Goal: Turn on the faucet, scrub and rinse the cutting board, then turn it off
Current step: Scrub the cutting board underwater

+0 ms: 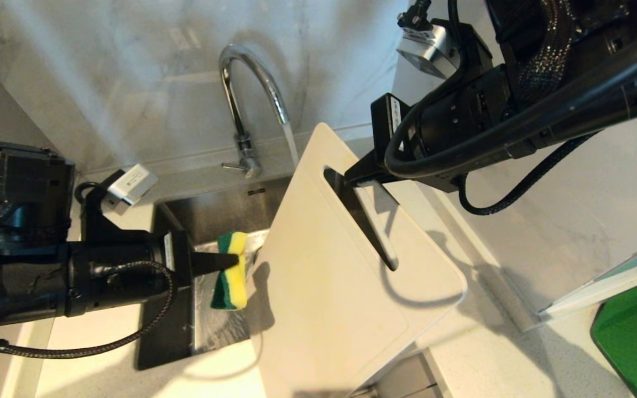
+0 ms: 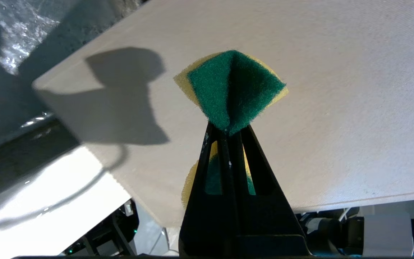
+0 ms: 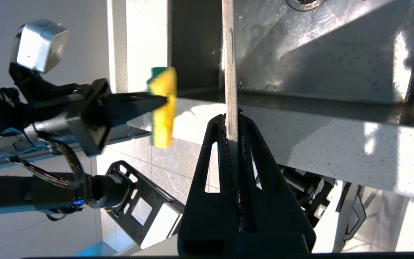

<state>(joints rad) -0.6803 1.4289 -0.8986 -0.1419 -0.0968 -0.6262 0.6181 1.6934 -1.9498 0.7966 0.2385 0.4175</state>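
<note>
My right end effector (image 1: pixel 371 176) clamps the off-white plastic cutting board (image 1: pixel 329 276) tilted over the steel sink (image 1: pixel 213 213); my left end effector (image 1: pixel 230 261) pinches a yellow-green sponge (image 1: pixel 231 271) beside it, chrome gooseneck faucet (image 1: pixel 246 83) running.

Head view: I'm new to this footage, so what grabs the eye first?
The big off-white cutting board, held tilted over the sink by the right pincer clamped at its slot handle. Beside it, the left pincer pinches a green-and-yellow sponge, and water streams from the chrome faucet.
</note>
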